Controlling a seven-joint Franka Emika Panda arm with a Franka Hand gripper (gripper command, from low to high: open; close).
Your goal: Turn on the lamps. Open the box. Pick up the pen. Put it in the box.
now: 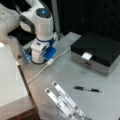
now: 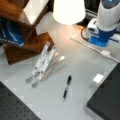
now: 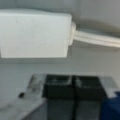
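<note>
The fingers [image 3: 73,92] are pressed together, low over a white cable switch [image 3: 35,36] — the pen [image 1: 87,89] lies well apart on the bench [image 1: 105,102], before the shut box [image 1: 96,51].

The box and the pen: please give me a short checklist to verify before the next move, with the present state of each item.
1. Lamp lit: ok. The lamp shade glows in a front view.
2. Box open: not ok. The box has its lid down, with the whitish latch at its front.
3. Pen free on the table: ok. The pen lies flat, apart from the white strips and the box.
4. Gripper position: ok. The gripper is low over the white switch block on the cable, far from the pen.
5. Gripper empty: ok. Its fingers are together with nothing between them.
</note>
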